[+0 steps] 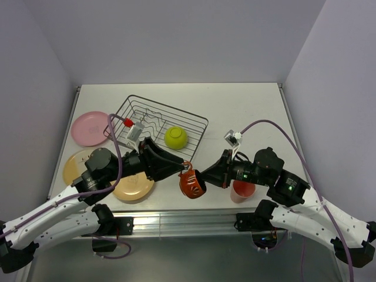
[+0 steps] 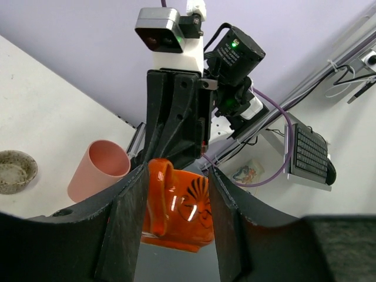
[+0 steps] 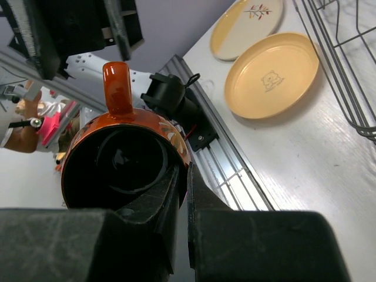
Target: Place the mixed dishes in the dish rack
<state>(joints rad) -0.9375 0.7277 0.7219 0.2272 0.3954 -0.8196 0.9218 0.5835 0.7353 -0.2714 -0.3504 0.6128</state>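
Two end effectors meet on the red mug [image 1: 191, 183], which hangs in the air over the near edge of the counter [image 1: 247, 111].
- Right end effector [image 3: 187, 188]: clenched on the mug's rim wall, one finger inside, one outside.
- Left end effector [image 2: 176, 172]: at the mug's handle on the opposite side, with fingertips close against it. Can't tell if it's actually pressing.
- Mug: interior is dark, with nothing visible in it.
- Salmon-pink tumbler [image 1: 242, 191]: upright on the counter just under the right arm, mouth up, looks empty.
- Grey-beige cup [image 2: 14, 170]: on the counter near the tumbler, seen only from the left wrist. It has a speckled inside and no contents.
- Tan-orange plate [image 1: 134, 187]: flat on the counter under the left arm.
- Cream plate [image 1: 76, 164]: just beside the tan-orange plate, further left.
- Dish rack [image 1: 200, 120]: mid-counter. It holds only the lime-green bowl [image 1: 175, 137], at its right end. The left arm overlaps its near-left corner.
- Pink plate [image 1: 89, 127]: flat on the counter just left of the rack, outside it.
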